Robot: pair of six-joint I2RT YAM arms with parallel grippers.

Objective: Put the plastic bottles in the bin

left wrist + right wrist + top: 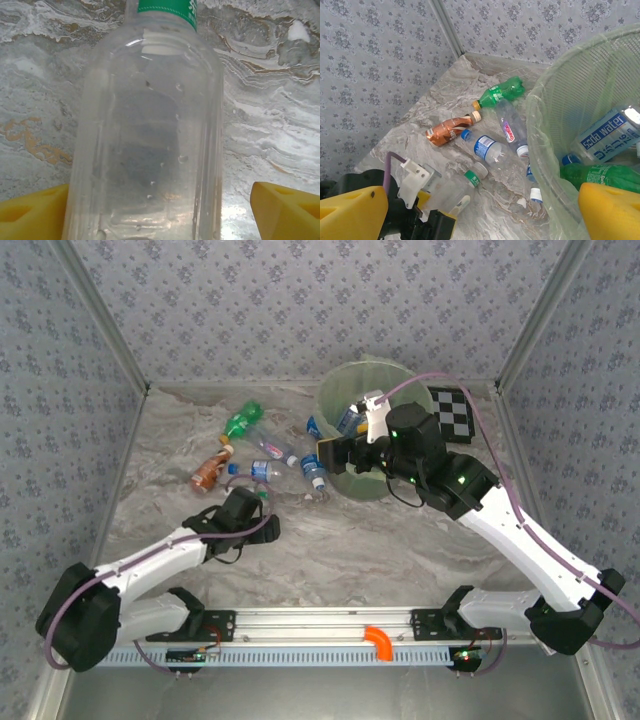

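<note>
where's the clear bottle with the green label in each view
Top external: clear bottle left of centre, mostly under the left arm's tip.
Left wrist: centre, label at the top edge, between the left end effector's yellow fingers.
Right wrist: bottom, left of centre.
Shared landmark: the marble table it lies on.

I log the table [330, 550] as grey-white marble veined tan, and the walls [300, 300] as grey-blue with a repeating floral print. The bin [555, 115] is translucent pale green with a fine mesh. I note a green bottle [502, 92], a red-orange bottle [450, 131], a clear bottle [150, 140] with a green label, and a black-and-white checkered card [452, 412].
</note>
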